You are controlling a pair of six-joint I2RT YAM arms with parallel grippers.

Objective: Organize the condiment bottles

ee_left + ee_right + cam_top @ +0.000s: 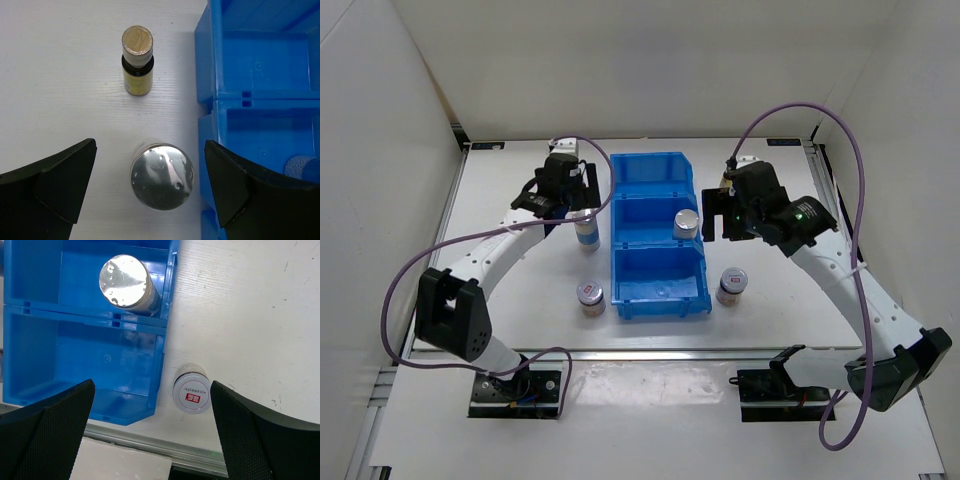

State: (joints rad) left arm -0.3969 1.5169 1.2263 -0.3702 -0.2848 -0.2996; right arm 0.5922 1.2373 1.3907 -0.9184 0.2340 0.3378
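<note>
Only left wrist view, amber bottle (pixel 137 60) upright

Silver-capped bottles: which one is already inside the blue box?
The silver-capped bottle in the blue bin's middle compartment. The other silver-capped bottle stands on the table, left of the bin.

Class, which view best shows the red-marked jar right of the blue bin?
The right wrist view: the jar is close, its red lid mark plain. The top external view shows it small beside the bin; the left wrist view misses it.
</note>
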